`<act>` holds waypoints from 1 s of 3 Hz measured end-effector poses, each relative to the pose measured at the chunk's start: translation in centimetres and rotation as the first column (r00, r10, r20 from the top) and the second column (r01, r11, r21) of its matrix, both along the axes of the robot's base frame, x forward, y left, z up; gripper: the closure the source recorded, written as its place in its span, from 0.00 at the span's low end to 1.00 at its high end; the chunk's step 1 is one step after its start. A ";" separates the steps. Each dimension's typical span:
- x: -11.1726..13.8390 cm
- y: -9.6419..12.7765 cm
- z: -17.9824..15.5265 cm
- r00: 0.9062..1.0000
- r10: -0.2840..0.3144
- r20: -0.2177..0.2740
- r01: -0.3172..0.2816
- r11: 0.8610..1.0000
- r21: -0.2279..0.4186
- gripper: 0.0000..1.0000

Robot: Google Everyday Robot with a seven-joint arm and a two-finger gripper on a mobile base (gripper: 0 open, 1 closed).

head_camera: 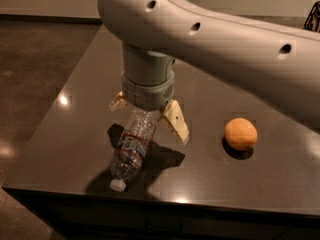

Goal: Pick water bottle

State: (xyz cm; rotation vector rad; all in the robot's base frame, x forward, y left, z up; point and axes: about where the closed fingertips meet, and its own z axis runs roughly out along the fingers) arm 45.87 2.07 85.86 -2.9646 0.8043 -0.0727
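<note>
The water bottle [131, 150] lies on its side on the dark table [75, 109], its white cap toward the front edge and its base under the arm. It is clear ribbed plastic with a white, red and green label band. My gripper [149, 118] hangs from the big grey arm right over the bottle's far end. It is open, with one cream finger [175, 121] to the right of the bottle and the other [118, 102] to its left. The fingers straddle the bottle's base without closing on it.
An orange [240, 133] sits on the table to the right of the gripper. The table's front edge [150, 204] runs just below the bottle's cap, and the left edge drops to a brown floor [30, 64].
</note>
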 end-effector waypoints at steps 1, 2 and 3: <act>-0.2 0.6 -0.7 1.000 0.017 -0.010 -0.017 1.000 -0.022 0.00; -0.5 1.1 -1.1 0.999 0.031 -0.018 -0.032 0.999 -0.039 0.16; -0.6 1.4 -1.3 0.999 0.039 -0.017 -0.039 0.998 -0.052 0.39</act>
